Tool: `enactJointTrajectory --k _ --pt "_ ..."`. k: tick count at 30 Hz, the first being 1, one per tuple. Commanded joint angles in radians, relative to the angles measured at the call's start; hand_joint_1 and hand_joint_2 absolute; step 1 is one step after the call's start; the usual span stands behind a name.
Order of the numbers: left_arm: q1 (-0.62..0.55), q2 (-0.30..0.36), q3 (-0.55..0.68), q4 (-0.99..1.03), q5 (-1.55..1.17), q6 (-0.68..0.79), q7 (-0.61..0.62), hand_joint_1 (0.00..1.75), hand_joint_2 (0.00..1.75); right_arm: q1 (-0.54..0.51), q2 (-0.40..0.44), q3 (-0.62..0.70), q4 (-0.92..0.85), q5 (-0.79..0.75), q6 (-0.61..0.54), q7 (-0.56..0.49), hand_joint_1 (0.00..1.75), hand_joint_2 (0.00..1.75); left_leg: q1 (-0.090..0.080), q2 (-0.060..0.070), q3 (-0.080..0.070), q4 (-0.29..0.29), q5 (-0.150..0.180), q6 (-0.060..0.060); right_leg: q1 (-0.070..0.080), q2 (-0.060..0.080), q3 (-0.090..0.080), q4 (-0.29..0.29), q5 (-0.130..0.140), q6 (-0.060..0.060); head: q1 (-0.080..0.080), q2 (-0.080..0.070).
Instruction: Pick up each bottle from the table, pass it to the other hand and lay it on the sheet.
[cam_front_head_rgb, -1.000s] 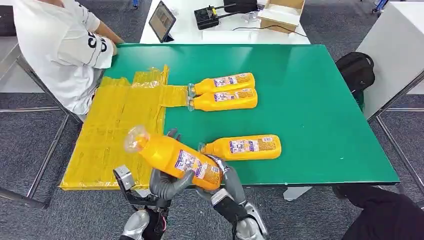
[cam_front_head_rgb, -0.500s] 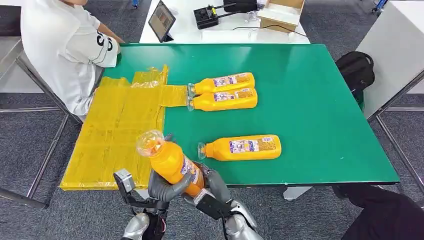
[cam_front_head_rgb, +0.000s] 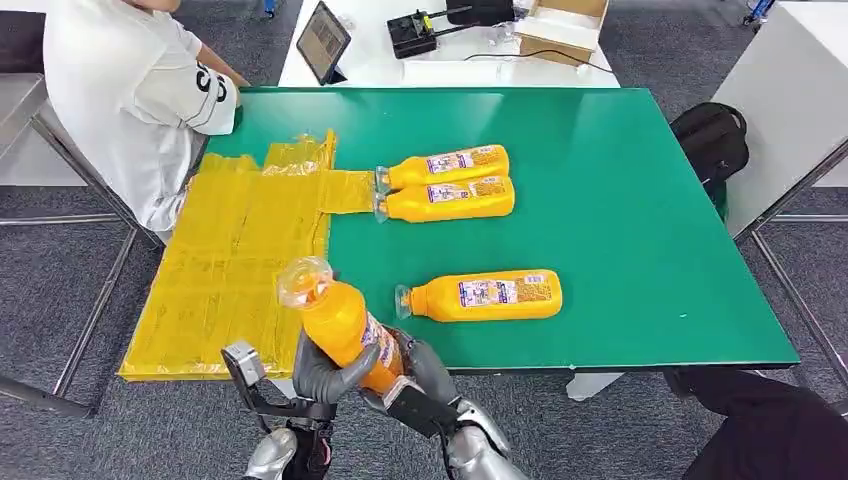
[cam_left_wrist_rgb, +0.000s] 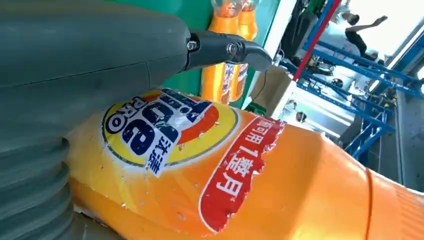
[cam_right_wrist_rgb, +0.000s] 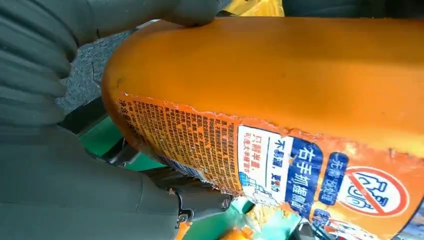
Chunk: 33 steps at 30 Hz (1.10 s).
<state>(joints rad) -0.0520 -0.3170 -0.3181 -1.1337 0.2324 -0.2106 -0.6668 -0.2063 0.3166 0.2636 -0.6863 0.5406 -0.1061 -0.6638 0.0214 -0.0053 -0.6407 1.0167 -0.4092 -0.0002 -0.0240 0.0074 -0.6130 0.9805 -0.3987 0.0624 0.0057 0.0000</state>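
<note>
My left hand (cam_front_head_rgb: 325, 372) and right hand (cam_front_head_rgb: 420, 385) both clasp one bottle (cam_front_head_rgb: 345, 325) mid-handover; sheet (cam_front_head_rgb: 235, 270) bare beyond them, three bottles (cam_front_head_rgb: 455, 195) waiting.

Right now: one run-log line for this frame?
phase: handover | held bottle: both hands | left hand gripping | right hand gripping | sheet: no bottles

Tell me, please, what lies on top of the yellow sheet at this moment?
No bottle rests on the yellow sheet. The held bottle, gripped by the left hand and right hand, covers part of its right edge.
</note>
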Motion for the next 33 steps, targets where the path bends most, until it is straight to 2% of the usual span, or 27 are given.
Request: enactJointTrajectory --k 1,2,5,10,12,16,19,20,21,22,26,33 --pt "-0.066 -0.032 -0.062 0.027 -0.109 0.046 -0.016 1.75 1.75 0.036 -0.001 0.132 0.050 0.002 0.018 -0.034 1.75 1.75 0.001 -0.004 0.005 0.000 -0.003 0.001 0.002 -0.005 0.007 0.000 -0.004 -0.003 0.000 0.000" --pt "-0.063 -0.032 -0.062 0.023 -0.128 0.062 -0.021 1.75 1.75 0.037 -0.003 0.130 0.041 -0.001 0.021 -0.034 1.75 1.75 0.000 -0.003 0.002 0.000 -0.001 0.001 0.001 -0.003 0.003 0.000 -0.002 -0.002 0.000 0.000" --pt "-0.059 -0.032 -0.062 0.017 -0.158 0.091 -0.025 1.75 1.75 0.043 -0.007 0.122 0.021 -0.010 0.026 -0.034 1.75 1.75 0.001 -0.003 0.009 0.001 -0.005 0.002 0.002 -0.005 0.010 0.000 -0.006 -0.005 0.000 0.000" --pt "-0.061 -0.032 -0.057 0.021 -0.162 0.101 -0.025 1.75 1.75 0.049 -0.013 0.106 0.000 -0.023 0.025 -0.034 1.75 1.75 0.001 -0.003 0.002 0.000 -0.001 0.001 0.001 -0.004 0.003 0.000 -0.002 -0.002 0.000 0.000" --pt "-0.057 -0.032 -0.051 0.014 -0.215 0.138 -0.031 1.75 1.75 0.053 -0.014 0.099 -0.018 -0.033 0.025 -0.034 1.75 1.75 0.001 -0.004 0.006 0.000 -0.003 0.002 0.002 -0.005 0.008 0.000 -0.004 -0.004 0.000 0.000" --pt "-0.051 -0.032 -0.045 -0.007 -0.290 0.206 -0.031 1.75 1.75 0.060 -0.018 0.086 -0.053 -0.045 0.032 -0.034 1.75 1.75 0.001 -0.003 0.004 0.001 -0.002 0.001 0.001 -0.004 0.005 0.000 -0.003 -0.003 0.000 0.000" --pt "-0.053 -0.032 -0.040 0.002 -0.282 0.206 -0.031 1.75 1.75 0.073 -0.020 0.079 -0.091 -0.050 0.030 -0.034 1.75 1.75 0.000 -0.003 0.005 0.001 -0.003 0.001 0.001 -0.004 0.006 0.000 -0.004 -0.003 0.000 0.000" --pt "-0.052 -0.032 -0.036 0.005 -0.272 0.204 -0.031 1.75 1.75 0.080 -0.018 0.074 -0.110 -0.052 0.013 -0.034 0.31 1.75 0.000 -0.003 0.002 0.000 -0.001 0.001 0.001 -0.004 0.004 0.000 -0.002 -0.002 0.000 0.000" --pt "-0.048 -0.032 -0.031 0.001 -0.261 0.205 -0.031 1.75 1.75 0.091 -0.013 0.065 -0.138 -0.060 -0.015 -0.034 0.00 1.75 0.001 -0.003 0.005 0.000 -0.003 0.001 0.001 -0.005 0.007 0.000 -0.004 -0.003 0.000 0.000" --pt "-0.045 -0.032 -0.025 -0.003 -0.256 0.206 -0.031 1.75 1.75 0.095 -0.011 0.061 -0.155 -0.065 -0.012 -0.034 0.00 0.00 0.000 -0.002 0.002 0.000 -0.001 0.001 0.001 -0.003 0.003 0.000 -0.002 -0.002 0.000 0.000" --pt "-0.031 -0.032 0.005 -0.044 -0.254 0.216 -0.030 1.75 1.75 0.137 -0.009 0.027 -0.302 -0.094 -0.028 -0.034 0.00 0.00 0.000 -0.001 0.002 0.001 -0.002 0.001 0.001 -0.002 0.002 0.001 -0.002 -0.002 0.000 0.000" --pt "-0.030 -0.032 0.006 -0.048 -0.253 0.217 -0.028 1.75 1.75 0.144 -0.011 0.024 -0.313 -0.095 -0.028 -0.032 0.00 0.00 0.000 0.000 0.003 0.000 -0.002 0.001 0.001 -0.001 0.004 0.000 -0.002 -0.003 0.000 0.000"
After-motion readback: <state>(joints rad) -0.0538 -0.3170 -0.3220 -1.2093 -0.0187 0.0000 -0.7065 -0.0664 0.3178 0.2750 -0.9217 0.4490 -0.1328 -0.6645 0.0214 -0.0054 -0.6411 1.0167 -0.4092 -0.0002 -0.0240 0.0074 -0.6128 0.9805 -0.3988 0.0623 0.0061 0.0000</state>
